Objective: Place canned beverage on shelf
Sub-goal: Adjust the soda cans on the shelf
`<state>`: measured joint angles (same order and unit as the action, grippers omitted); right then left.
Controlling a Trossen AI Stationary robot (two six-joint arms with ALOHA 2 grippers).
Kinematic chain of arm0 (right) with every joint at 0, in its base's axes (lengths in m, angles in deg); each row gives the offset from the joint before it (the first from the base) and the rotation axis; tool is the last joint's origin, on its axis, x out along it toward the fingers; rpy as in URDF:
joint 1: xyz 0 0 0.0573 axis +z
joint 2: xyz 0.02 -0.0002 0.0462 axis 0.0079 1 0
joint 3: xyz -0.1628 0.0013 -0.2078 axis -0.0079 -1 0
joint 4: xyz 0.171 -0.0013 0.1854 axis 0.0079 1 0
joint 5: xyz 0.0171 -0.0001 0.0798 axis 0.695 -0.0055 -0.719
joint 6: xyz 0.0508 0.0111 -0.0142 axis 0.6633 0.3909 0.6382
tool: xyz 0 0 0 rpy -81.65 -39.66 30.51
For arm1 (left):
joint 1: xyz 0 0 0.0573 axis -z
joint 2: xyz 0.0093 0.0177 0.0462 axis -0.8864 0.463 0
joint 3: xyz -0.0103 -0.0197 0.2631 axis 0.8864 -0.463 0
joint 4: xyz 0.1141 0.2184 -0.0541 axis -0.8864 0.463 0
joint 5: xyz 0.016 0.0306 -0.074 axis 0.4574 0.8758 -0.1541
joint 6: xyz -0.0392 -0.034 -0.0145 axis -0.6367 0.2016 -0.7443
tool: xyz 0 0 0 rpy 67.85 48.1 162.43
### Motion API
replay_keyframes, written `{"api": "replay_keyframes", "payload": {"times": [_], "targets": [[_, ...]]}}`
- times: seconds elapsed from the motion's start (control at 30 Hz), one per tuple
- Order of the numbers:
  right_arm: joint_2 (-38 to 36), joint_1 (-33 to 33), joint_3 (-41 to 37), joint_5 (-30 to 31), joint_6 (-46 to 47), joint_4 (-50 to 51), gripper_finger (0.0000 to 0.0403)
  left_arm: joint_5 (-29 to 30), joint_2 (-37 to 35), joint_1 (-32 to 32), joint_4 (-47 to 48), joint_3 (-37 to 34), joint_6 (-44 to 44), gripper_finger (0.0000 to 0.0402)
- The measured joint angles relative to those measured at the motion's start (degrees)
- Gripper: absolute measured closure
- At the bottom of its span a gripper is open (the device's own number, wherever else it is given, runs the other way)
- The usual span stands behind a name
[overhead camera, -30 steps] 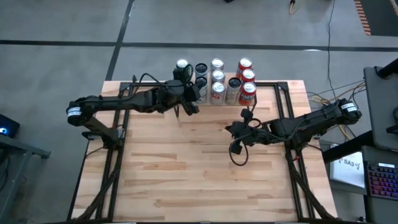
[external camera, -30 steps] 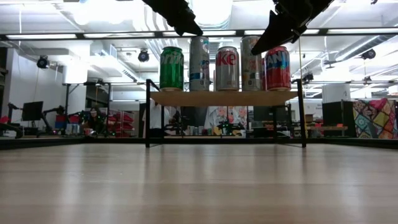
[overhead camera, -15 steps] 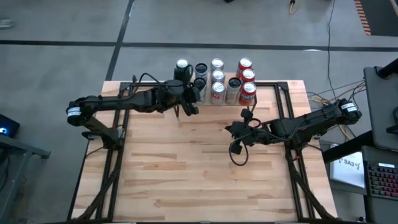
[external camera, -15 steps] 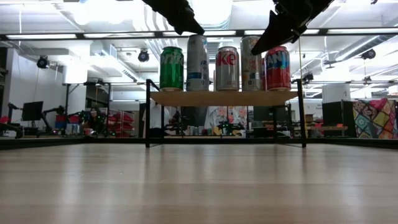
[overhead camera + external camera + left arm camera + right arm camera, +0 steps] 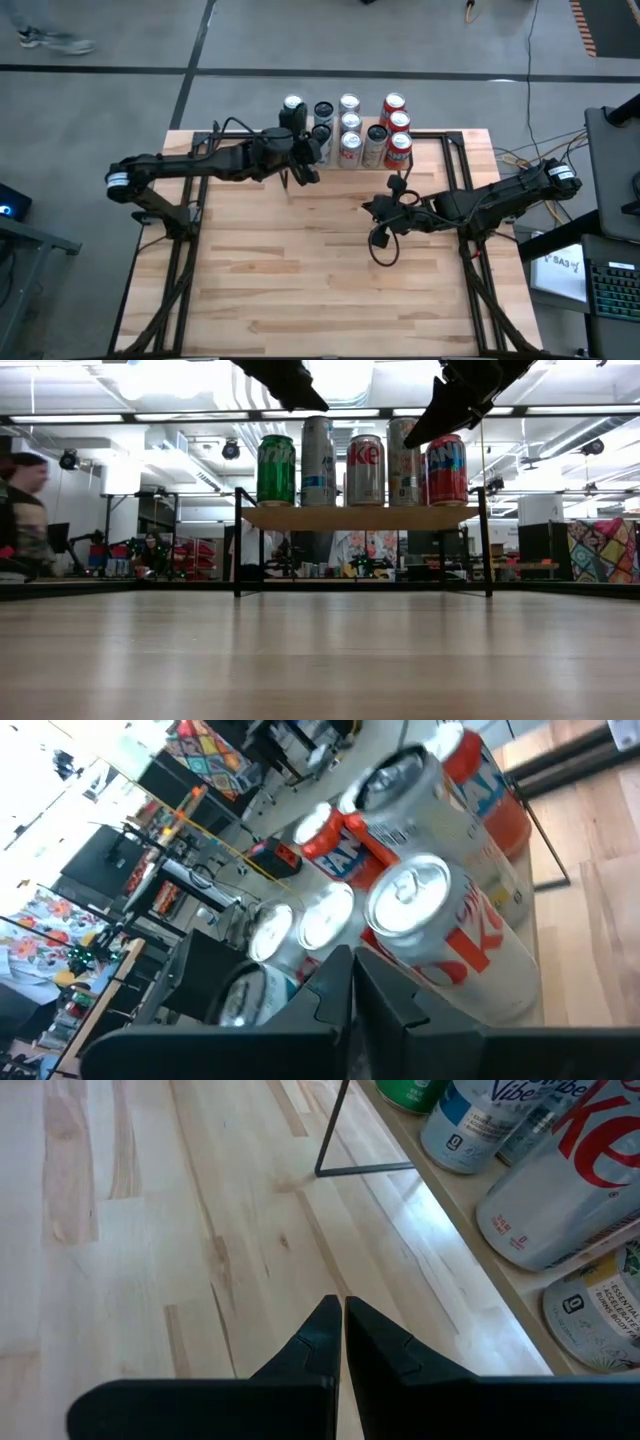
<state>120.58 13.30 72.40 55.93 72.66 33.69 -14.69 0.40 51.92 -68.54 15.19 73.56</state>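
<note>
Since the cans [image 5: 348, 128] already crowd the shelf [image 5: 360, 518] at the worktop's [image 5: 300, 270] far edge, both arms look done. The left end effector [image 5: 293, 181], fingers pressed together and empty, hangs just before the shelf's left end; best lift it clear without brushing cans. The right end effector [image 5: 370, 208], also pressed together, sits over bare worktop with ample room.

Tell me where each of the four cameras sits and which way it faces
High view: overhead, looking straight down on the table; both arms show, left gripper near the shelf, right gripper mid-table.
Low view: table height, level toward the shelf; arm parts hang in from above.
Left wrist: looks past its shut fingers at can tops.
Right wrist: looks past its shut fingers at tabletop and shelf edge.
Shared: the Diet Coke can shows in low and left wrist.
</note>
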Motion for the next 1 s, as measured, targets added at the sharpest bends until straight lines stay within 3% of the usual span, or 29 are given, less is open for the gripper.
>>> {"api": "replay_keyframes", "payload": {"times": [0.5, 1.0], "targets": [[0.00, 0.01, 0.00, 0.01, -0.07, -0.65, 0.0394, -0.02, 0.41, -0.83, -6.93, 0.00, -3.75, 0.0402], [0.00, -0.01, 0.00, 0.01, -0.66, -1.27, 0.0394, -0.41, 0.65, -0.38, -0.47, 0.09, -7.23, 0.0402]]}}
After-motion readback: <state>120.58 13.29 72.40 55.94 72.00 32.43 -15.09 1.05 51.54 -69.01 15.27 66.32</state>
